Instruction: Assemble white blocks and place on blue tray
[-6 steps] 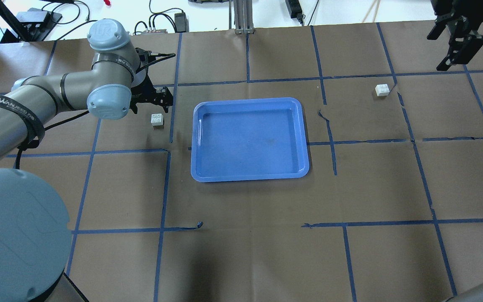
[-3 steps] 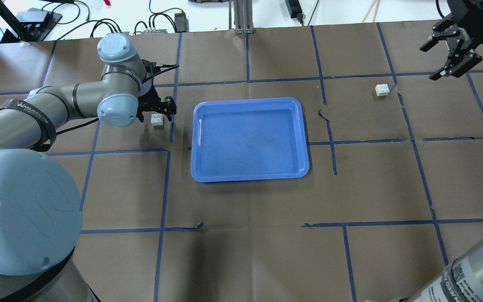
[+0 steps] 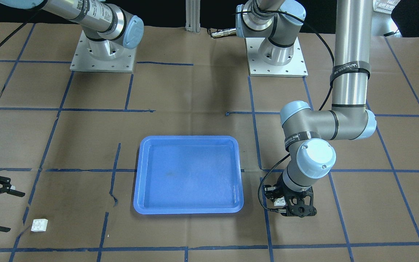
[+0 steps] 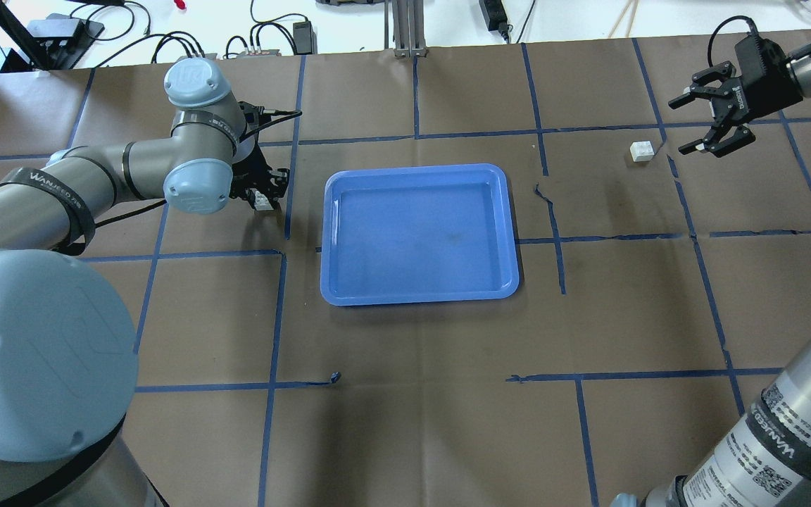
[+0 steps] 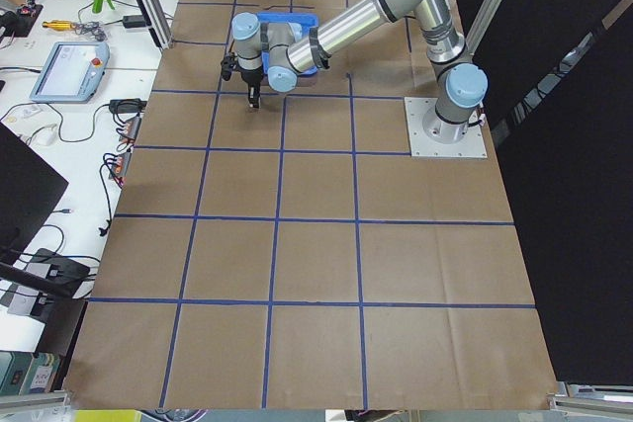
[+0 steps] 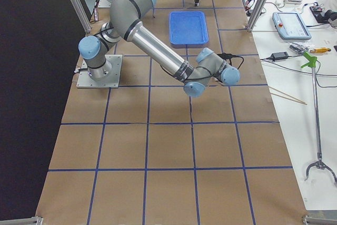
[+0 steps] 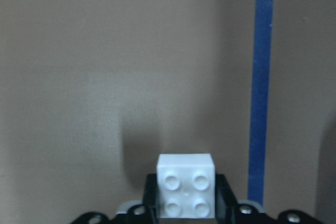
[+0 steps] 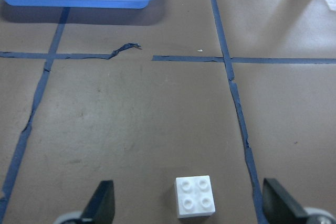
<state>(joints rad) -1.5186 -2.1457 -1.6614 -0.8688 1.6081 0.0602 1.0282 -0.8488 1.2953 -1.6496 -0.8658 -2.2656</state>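
One white block (image 4: 262,201) lies left of the blue tray (image 4: 419,298). My left gripper (image 4: 262,191) is down at the table and closing on it. In the left wrist view the block (image 7: 187,192) sits studs up, with a black finger (image 7: 224,199) at each side. The other white block (image 4: 642,151) lies far right of the tray. My right gripper (image 4: 680,127) is open, just right of it and apart from it. In the right wrist view this block (image 8: 195,196) lies between the spread fingers (image 8: 104,205). The front view shows both blocks (image 3: 278,202) (image 3: 39,225) and the tray (image 3: 136,182).
Brown paper with a blue tape grid covers the table. The tape is torn and lifted near the right block (image 8: 126,48). The tray holds nothing. Cables and power bricks (image 4: 265,42) lie beyond the far table edge.
My left gripper has dropped over the left block and is closing on it. My right gripper has swung down and left toward the other block, still open.
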